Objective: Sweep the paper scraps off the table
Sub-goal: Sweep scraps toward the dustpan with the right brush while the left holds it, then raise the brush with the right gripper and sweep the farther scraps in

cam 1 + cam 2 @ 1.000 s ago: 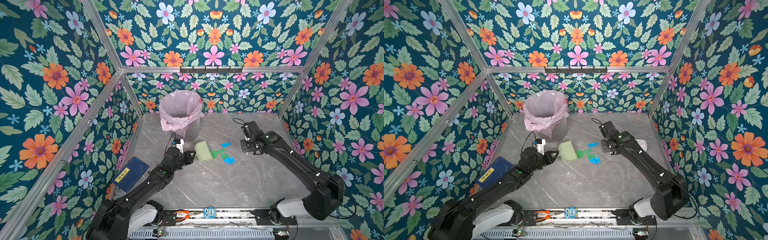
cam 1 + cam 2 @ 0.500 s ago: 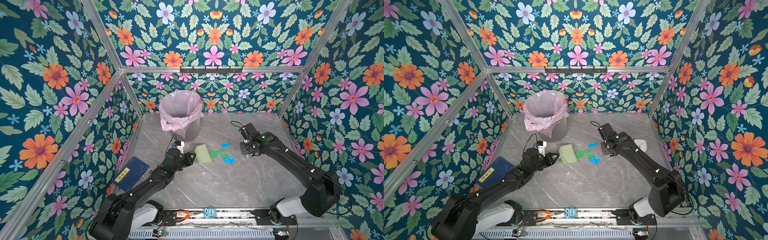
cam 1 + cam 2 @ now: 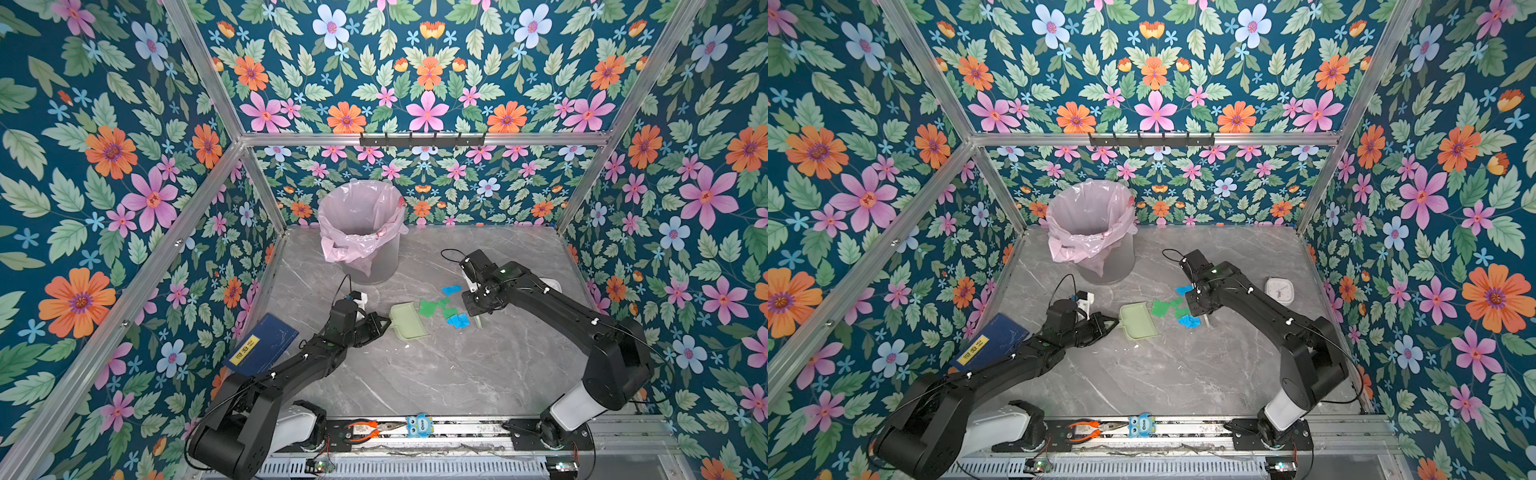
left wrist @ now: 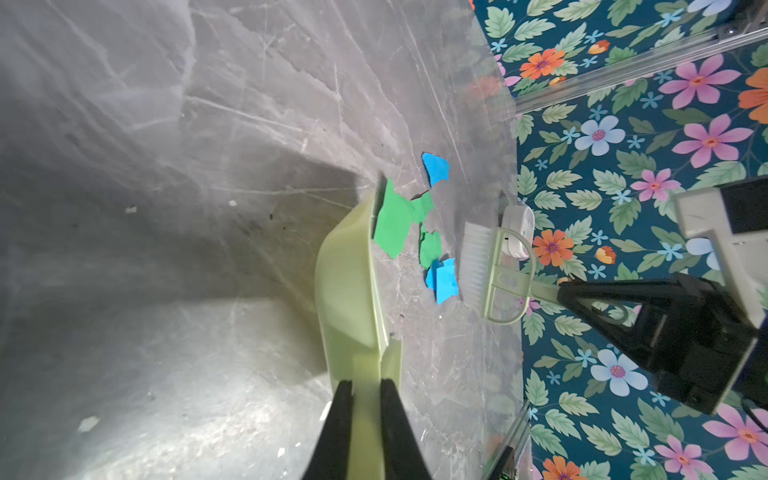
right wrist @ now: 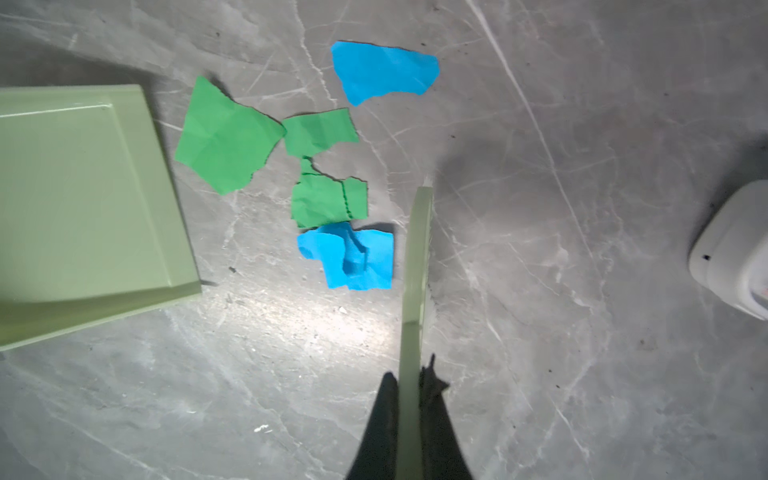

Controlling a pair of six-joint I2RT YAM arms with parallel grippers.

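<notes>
Paper scraps (image 5: 326,199), green and blue, lying clustered on table (image 3: 436,365) between dustpan (image 3: 409,320) and brush (image 4: 478,266). Largest green piece sitting just beside dustpan lip. One blue scrap lying slightly apart, toward pink-lined bin (image 3: 361,232). Left gripper (image 4: 365,386) clamping dustpan handle. Right gripper (image 5: 410,368) pinching brush handle, with bristles hanging just beside crumpled blue scrap.

Left gripper (image 3: 385,325) closed on the handle of the pale green dustpan (image 3: 410,322), whose pan lies on the table (image 3: 436,374) just beyond the fingertips. Paper scraps (image 3: 446,309), green and blue, lie between the pan's far edge and the downward-pointing right gripper (image 3: 478,308). A pale sliver beneath it, probably a brush (image 3: 478,321), stands just beside the nearest blue scrap.
</notes>
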